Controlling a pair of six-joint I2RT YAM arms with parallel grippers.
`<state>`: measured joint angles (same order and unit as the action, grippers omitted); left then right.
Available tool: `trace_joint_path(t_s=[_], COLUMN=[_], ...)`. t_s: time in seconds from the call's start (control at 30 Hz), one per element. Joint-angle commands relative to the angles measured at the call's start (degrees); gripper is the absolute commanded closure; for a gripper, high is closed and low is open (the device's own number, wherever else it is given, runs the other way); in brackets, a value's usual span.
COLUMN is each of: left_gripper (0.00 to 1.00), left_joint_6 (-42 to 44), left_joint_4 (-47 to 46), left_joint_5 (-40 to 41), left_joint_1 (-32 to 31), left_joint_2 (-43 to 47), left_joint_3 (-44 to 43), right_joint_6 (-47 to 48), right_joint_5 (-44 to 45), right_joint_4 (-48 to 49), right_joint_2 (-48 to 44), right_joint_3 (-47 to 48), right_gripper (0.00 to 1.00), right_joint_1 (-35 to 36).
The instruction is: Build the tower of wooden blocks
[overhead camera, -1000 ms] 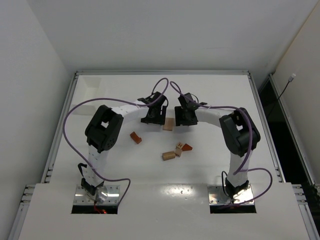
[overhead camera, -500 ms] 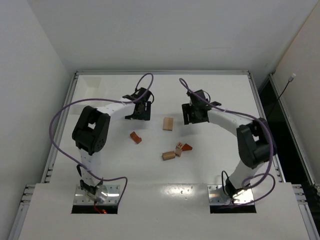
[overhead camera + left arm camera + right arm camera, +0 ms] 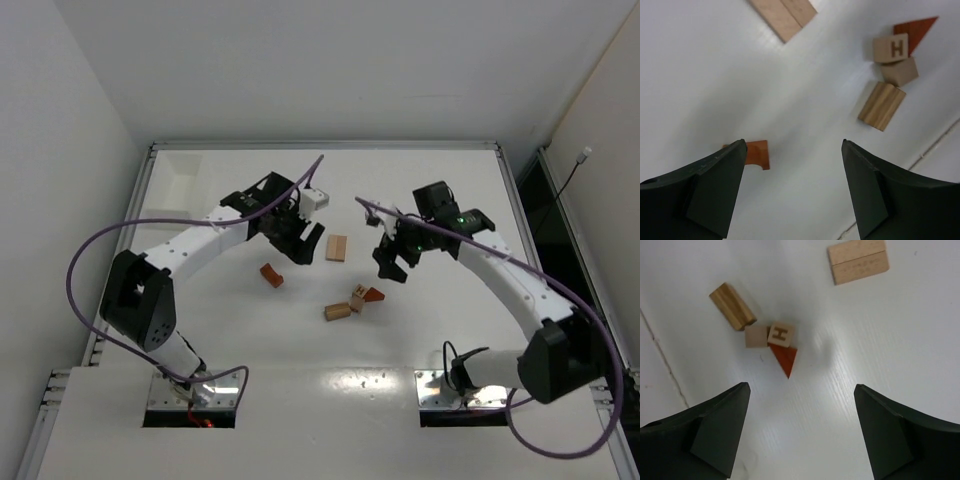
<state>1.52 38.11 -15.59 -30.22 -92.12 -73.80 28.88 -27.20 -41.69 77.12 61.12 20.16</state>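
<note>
The wood blocks lie loose on the white table, not stacked into a tower. A pale flat block [image 3: 337,248] [image 3: 782,15] [image 3: 858,261] lies at the centre. To its front left is a reddish-brown arch piece [image 3: 271,275] [image 3: 757,154]. A touching cluster holds an H-marked cube [image 3: 359,291] [image 3: 781,334], a reddish wedge [image 3: 373,294] [image 3: 785,359], a tan cube [image 3: 756,336] and a darker tan block [image 3: 337,311] [image 3: 732,306]. My left gripper [image 3: 300,245] [image 3: 793,142] hovers open beside the arch piece. My right gripper [image 3: 392,265] [image 3: 801,386] hovers open just right of the cluster. Neither holds anything.
A white shallow tray [image 3: 185,170] sits at the back left corner of the table. The metal table rim [image 3: 325,146] runs along the back and sides. Purple cables loop above both arms.
Both grippers have risen well above the table. The right jaws have spread wider. No block moved.
</note>
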Motion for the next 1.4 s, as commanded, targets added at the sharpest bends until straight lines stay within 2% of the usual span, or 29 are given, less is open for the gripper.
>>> trace_joint_path(t_s=[0.0,0.07,0.1,0.13,0.33,0.5,0.63,0.93,1.03,1.07,1.13,1.17,1.23,1.27,1.37], left_gripper=[0.26,0.26,0.26,0.26,0.26,0.26,0.26,0.26,0.28,0.29,0.30,0.30,0.30,0.30,0.30], left_joint_6=[4.03,3.32,2.27,1.48,-2.83,-3.36,-3.89,-4.95,-4.95,-4.95,-4.95,-4.95,-4.95,-4.95,-5.47], left_joint_4=[2.67,2.67,2.67,2.15,1.62,1.62,0.40,-0.75,-1.28,-1.28,-1.28,-1.28,-1.80,-1.81,-1.81], left_joint_5=[-2.71,-2.69,-1.90,-1.37,2.49,3.73,3.20,-2.51,-3.21,-3.21,-3.74,-3.74,-3.74,-3.74,-3.21], left_joint_1=[-1.51,-0.03,0.85,2.95,10.17,15.88,19.14,24.58,25.12,25.12,25.12,25.12,25.12,25.12,25.12], left_joint_2=[2.47,2.47,2.47,2.99,3.60,3.61,4.14,2.91,2.91,2.91,2.91,2.39,2.38,1.86,1.24], left_joint_3=[1.28,1.29,1.81,1.82,1.82,2.34,2.87,5.41,6.04,6.04,6.04,6.04,5.34,5.33,4.81], right_joint_6=[13.47,14.09,14.09,14.09,11.29,6.64,1.37,-7.86,-13.05,-14.63,-18.40,-19.38,-20.70,-21.32,-21.85], right_joint_5=[-3.48,-3.47,-3.47,-3.47,-2.95,-0.76,-1.71,1.27,5.03,6.44,9.35,9.36,10.67,11.29,11.29], right_joint_4=[-2.35,0.64,1.17,1.17,-0.32,4.76,3.90,9.95,13.20,14.52,15.93,15.94,15.94,15.94,15.94], right_joint_2=[-8.19,-12.86,-13.57,-13.58,-4.19,1.79,8.47,17.18,17.71,17.19,17.71,19.19,19.73,20.52,22.98], right_joint_3=[-6.44,-10.84,-12.15,-12.17,-9.01,-8.39,-6.46,-1.63,0.57,0.58,3.02,3.91,5.14,5.15,5.76], right_gripper=[0.16,0.13,0.04,0.00,0.00,0.00,0.00,0.00,0.13,0.22,0.34,0.48,0.64,0.76,0.92], right_joint_1=[1.45,2.68,4.34,5.14,10.51,13.84,13.85,13.15,13.15,13.15,13.15,13.15,13.15,13.76,14.29])
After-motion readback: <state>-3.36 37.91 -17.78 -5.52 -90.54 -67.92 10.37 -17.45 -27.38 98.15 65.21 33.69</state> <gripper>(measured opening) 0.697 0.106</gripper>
